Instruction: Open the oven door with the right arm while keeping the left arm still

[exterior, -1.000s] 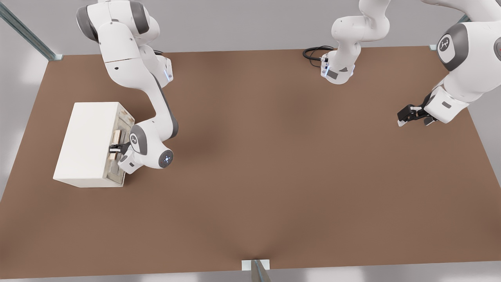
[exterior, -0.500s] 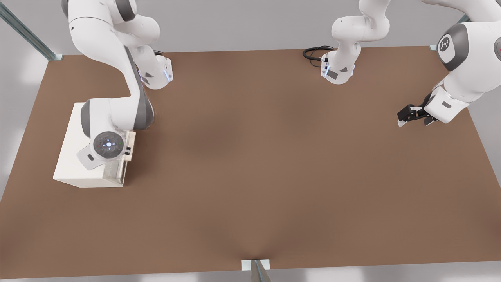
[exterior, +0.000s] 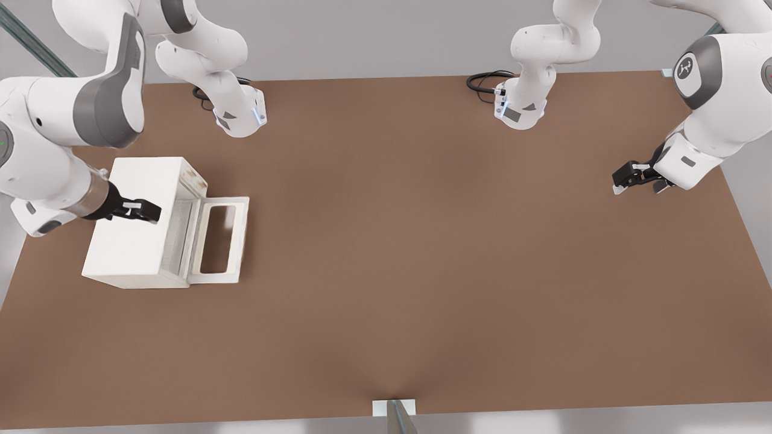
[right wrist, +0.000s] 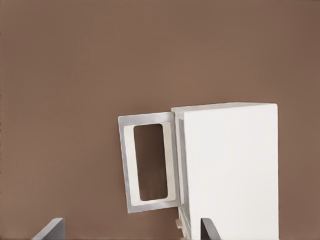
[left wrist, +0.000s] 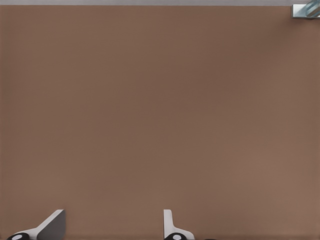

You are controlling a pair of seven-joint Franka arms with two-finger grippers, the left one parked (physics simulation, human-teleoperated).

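Lying flat on the table (exterior: pixel 422 241), the oven door (exterior: pixel 220 240) was fully swung down at the left of the front view.

With the door down, the right arm (exterior: pixel 66 126) had room to hold its gripper (exterior: pixel 140 211) above the oven body (exterior: pixel 136 223), fingers spread and holding nothing; by my judgement the opening was done. The door's handle was hidden underneath, and the oven's inside was hard to make out.

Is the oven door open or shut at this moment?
Open. The oven door lies folded down flat on the table, exposing the oven's front; the gripper hovers above the oven, fingers apart, holding nothing.
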